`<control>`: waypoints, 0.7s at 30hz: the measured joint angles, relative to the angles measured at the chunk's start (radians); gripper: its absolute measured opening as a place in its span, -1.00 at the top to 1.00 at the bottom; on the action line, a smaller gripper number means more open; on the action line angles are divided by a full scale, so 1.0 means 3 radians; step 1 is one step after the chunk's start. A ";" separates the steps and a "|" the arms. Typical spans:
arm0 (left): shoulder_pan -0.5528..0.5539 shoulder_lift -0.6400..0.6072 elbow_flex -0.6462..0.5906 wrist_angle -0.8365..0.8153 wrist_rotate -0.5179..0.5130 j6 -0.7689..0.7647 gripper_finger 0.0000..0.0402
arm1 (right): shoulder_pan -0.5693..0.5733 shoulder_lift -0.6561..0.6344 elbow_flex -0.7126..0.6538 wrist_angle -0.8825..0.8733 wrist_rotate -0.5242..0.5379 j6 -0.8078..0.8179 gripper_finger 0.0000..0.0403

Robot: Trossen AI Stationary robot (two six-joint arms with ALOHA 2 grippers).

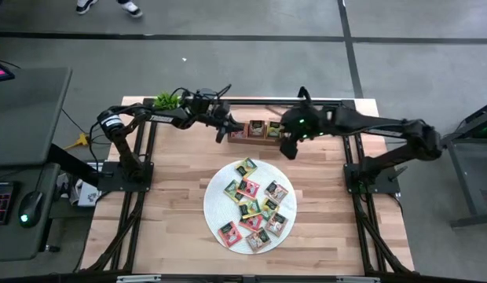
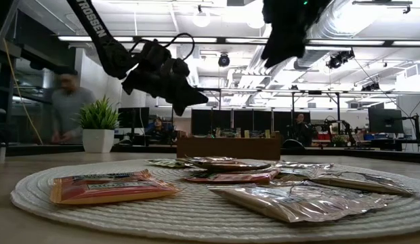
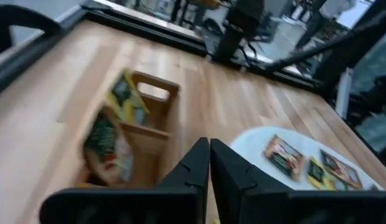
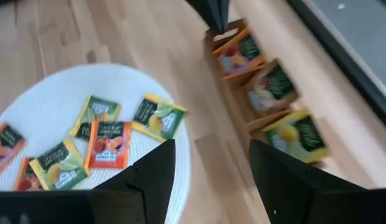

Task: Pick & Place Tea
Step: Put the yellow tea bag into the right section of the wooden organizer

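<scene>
Overhead, both arms reach in toward the wooden tray (image 1: 257, 130) at the far side of the bench (image 1: 173, 204). The left pincer (image 1: 221, 135) hangs just beside the tray's left end, its two dark fingers (image 3: 196, 169) pressed flat together with nothing between them. The right pincer (image 1: 288, 149) sits at the tray's right end, above its front edge, and its fingers (image 4: 157, 171) stand wide apart with nothing held.

Most of the tea packets (image 1: 250, 206) lie scattered on the round white woven mat (image 1: 214, 206) in the middle of the bench, nearer than the tray and well apart from both pincers. They lie flat, some overlapping, in red, yellow, green and dark wrappers (the low view shows a red one (image 2: 108, 188) at the mat's near left edge and a silvery one (image 2: 298, 200) at its near right). A few more packets already stand in the tray: the right wrist view shows a red-and-dark packet (image 4: 241, 53), a dark one (image 4: 273, 87) and a yellow-green one (image 4: 297, 135), one in each of the three compartments, leaning.

A small green potted plant (image 1: 166, 101) stands at the bench's far left corner, behind the left arm. In the room beyond, a person (image 2: 66, 108) stands blurred at the left.
</scene>
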 joint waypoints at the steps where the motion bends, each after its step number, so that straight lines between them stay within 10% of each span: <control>1: -0.0029 -0.0036 -0.0010 -0.0053 -0.0004 0.0019 0.98 | 0.0034 0.0078 0.0000 0.0031 -0.0008 -0.0003 0.03; 21: -0.0742 -0.0735 -0.0762 -0.1103 -0.0776 0.0252 1.00 | 0.0299 0.1112 0.0000 0.0748 -0.0133 -0.0043 0.75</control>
